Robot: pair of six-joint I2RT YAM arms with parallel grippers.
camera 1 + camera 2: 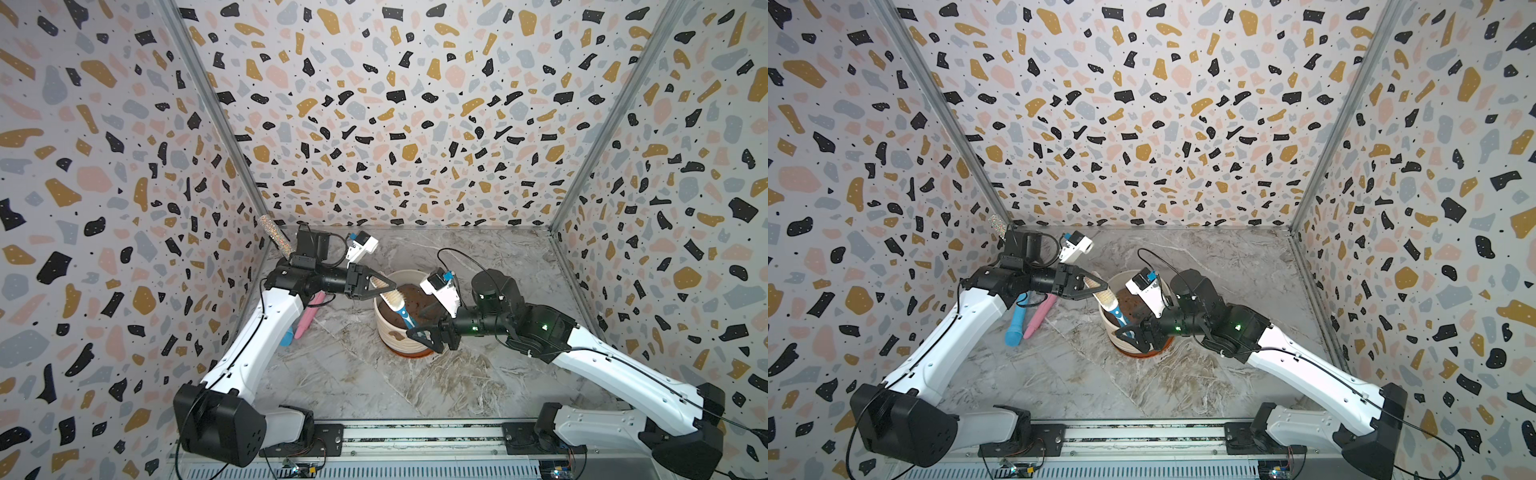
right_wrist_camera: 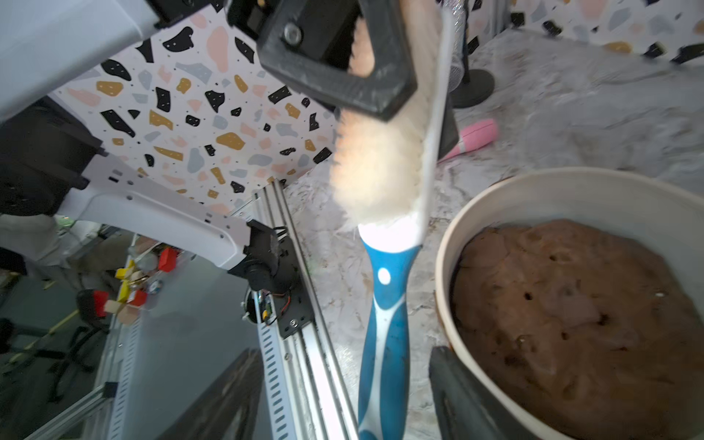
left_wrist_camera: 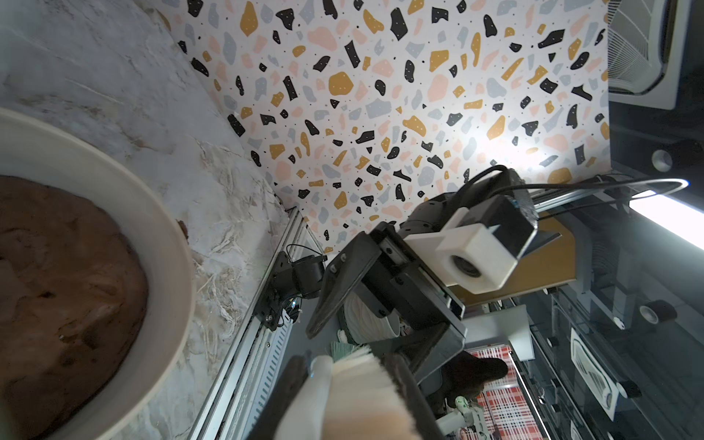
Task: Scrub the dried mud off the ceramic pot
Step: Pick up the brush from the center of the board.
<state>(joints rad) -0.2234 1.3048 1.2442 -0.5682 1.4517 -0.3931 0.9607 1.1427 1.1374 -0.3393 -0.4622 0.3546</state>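
Left pincer (image 1: 388, 287) clamped one brush (image 1: 402, 311) by its bristles; right pincer (image 1: 422, 337), jaws apart, straddled its handle at the rim of one pot (image 1: 384, 328), pink and blue tools beside.

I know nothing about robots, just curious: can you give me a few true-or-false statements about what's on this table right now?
1. The left hand is closed on the bristle end of the brush. True.
2. The ceramic pot is empty. False: it is filled with brown soil.
3. The pot stands on an orange saucer. True.
4. The brush's handle is red. False: it is blue and white.
5. The right hand clamps the pot's rim. False: its jaws stand open around the brush's handle end.
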